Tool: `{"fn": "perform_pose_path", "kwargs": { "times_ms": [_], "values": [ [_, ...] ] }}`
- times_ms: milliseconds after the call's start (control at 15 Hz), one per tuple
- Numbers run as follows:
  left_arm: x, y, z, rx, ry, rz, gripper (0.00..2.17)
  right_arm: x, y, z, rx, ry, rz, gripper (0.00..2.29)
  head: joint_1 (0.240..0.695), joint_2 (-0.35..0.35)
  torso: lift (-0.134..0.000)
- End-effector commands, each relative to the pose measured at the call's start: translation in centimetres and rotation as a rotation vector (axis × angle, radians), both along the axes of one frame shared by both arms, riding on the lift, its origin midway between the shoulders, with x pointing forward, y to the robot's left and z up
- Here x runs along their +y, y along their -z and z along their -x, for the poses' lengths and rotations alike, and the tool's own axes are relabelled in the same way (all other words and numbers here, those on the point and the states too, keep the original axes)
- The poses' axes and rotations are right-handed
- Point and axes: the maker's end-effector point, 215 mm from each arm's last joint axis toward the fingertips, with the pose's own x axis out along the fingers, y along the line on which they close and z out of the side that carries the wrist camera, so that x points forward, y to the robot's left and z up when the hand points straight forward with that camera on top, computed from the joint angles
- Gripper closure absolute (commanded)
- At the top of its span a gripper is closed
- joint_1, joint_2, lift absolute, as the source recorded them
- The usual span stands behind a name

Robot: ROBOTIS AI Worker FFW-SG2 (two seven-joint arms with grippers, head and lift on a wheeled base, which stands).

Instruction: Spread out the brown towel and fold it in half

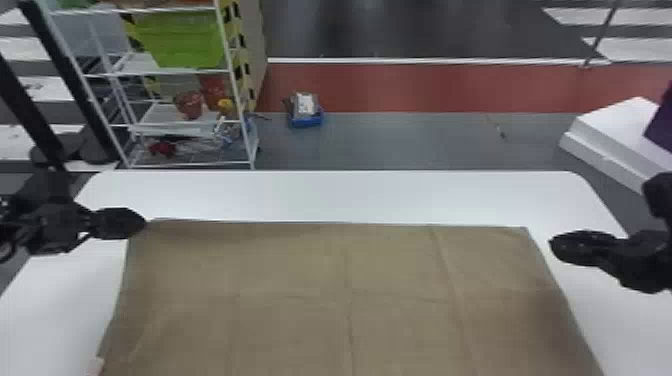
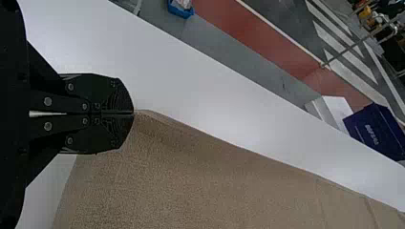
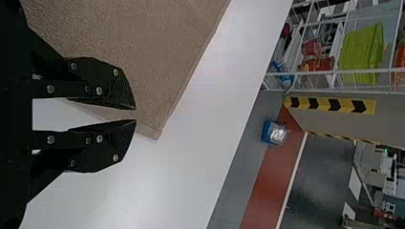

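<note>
- The brown towel [image 1: 390, 280] was laid out almost flat over the white table [image 1: 340, 195], its far edge set in from the table's far edge and its near part cut off by the bottom of the head view.
- Straight creases were pressed into the cloth, some run away from the robot and a fainter one set crosswise.
- The far left corner of the towel was held by the left gripper [image 1: 144, 223], brought in from the left side.
- In the left wrist view, the jaws of the left gripper [image 2: 133, 113] were seen closed, with the corner pinched at their very tips.
- The right gripper [image 1: 551, 242] was placed beyond the towel's right edge, near the far right corner, with white tabletop seen between them in the head view.
- In the right wrist view, the jaws of the right gripper [image 3: 136, 115] were parted, with nothing gripped between them; the towel's corner was seen just past the tips.
- A small pale tag [image 1: 95, 366] was shown at the towel's left edge, close to the bottom of the head view.
- Behind the table, a white wire rack [image 1: 167, 73] was stood on the left, with a green bin [image 1: 180, 40] held on it.
- A blue box [image 1: 306, 120] was set on the floor, to the right of the rack.
</note>
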Motion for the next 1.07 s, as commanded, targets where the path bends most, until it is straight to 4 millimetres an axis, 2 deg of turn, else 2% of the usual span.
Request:
{"fn": "perform_pose_path", "kwargs": {
  "times_ms": [0,67,133,333,600,1000],
  "values": [
    [1.4,-0.5,2.4,-0.043,0.008,0.004,1.52,-0.3,-0.7,2.1,-0.011,-0.031,0.032,0.93,0.695,0.058,-0.124],
    [2.0,-0.1,3.0,-0.035,0.004,-0.002,1.52,-0.8,-0.9,1.8,-0.014,-0.015,0.044,0.83,0.695,0.066,-0.124],
    [1.8,0.2,3.1,-0.041,0.012,-0.003,1.52,-1.1,-1.1,1.1,-0.019,-0.001,0.039,0.54,0.695,0.071,-0.124],
    [1.2,0.2,3.0,-0.043,0.022,0.001,1.52,-0.2,-0.4,-0.7,0.003,0.015,0.055,0.54,0.695,0.07,-0.124],
    [0.9,0.2,2.9,-0.041,0.032,0.0,1.52,-0.6,2.0,-4.2,0.087,0.087,0.063,0.54,0.695,0.063,-0.124],
    [0.8,0.7,3.3,-0.029,0.036,-0.001,1.52,3.3,4.6,-7.4,0.139,0.061,0.085,0.54,0.695,0.079,-0.124]
  ]
}}
